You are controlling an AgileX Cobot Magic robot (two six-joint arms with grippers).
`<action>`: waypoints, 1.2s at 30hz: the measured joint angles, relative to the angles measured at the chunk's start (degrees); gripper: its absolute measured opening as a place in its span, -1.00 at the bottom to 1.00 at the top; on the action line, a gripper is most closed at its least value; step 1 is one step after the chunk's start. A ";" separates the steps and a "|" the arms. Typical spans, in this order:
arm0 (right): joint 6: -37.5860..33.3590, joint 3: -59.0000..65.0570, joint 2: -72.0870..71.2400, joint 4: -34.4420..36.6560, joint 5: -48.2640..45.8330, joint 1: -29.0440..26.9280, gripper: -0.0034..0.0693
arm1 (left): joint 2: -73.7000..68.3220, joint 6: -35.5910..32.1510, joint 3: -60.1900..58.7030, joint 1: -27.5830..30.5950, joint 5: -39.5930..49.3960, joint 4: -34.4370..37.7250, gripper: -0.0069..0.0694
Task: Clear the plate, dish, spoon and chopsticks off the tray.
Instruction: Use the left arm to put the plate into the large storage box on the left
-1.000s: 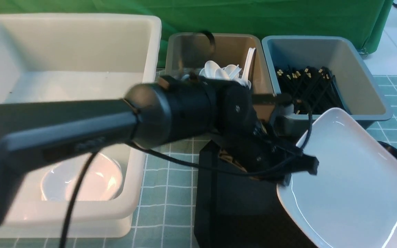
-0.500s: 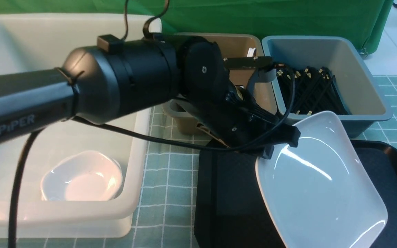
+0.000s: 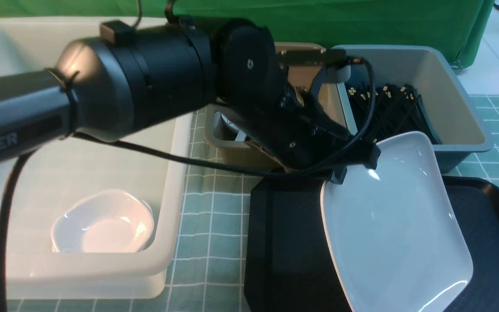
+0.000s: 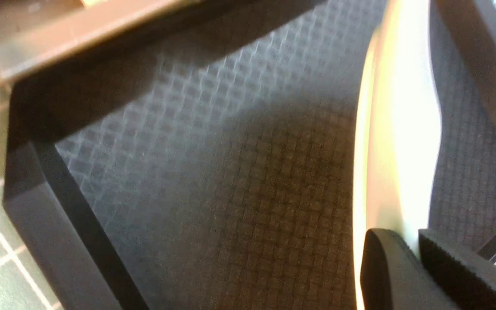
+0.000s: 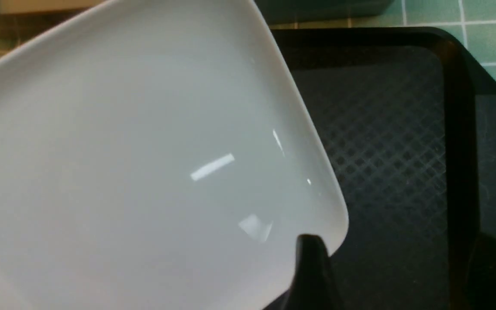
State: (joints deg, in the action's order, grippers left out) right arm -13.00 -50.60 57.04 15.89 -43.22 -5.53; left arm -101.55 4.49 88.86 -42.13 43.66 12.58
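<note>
The white tub [image 3: 171,260], in which a dish [image 3: 102,223] lies, is judged the destination: the plate [image 3: 392,225], gripped at its far left rim by the closed left pincer [image 3: 353,167] and tilted over the tray [image 3: 284,242], should be swung left over the tub wall and lowered beside the dish. The right pincer [image 5: 398,258] is seen open and empty; whether the plate's near edge rests on the tray is cut off from view, and much of the tray is hidden under the plate

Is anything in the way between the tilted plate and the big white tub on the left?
Nothing visible stands on the mat between them. The plate only has to clear the tub's rim; a small dish lies inside.
</note>
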 joint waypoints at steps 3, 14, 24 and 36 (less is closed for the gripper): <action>0.00 0.00 0.00 0.00 0.07 0.00 0.44 | 0.25 -0.04 1.10 0.00 1.00 -0.94 -0.75; 0.00 0.00 0.00 0.00 0.19 0.00 0.44 | 0.46 0.36 4.02 0.06 4.05 -4.63 -0.75; 0.00 0.00 0.00 0.00 0.25 0.00 0.44 | 0.56 0.36 9.34 0.77 7.78 -6.90 -0.75; 0.00 0.00 0.00 0.00 0.25 0.00 0.44 | 4.75 0.36 19.16 10.58 14.03 -7.95 -0.75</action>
State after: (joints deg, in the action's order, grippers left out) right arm -13.00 -50.60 57.04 15.89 -42.97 -5.53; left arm -96.80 4.85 108.02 -31.55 57.69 4.62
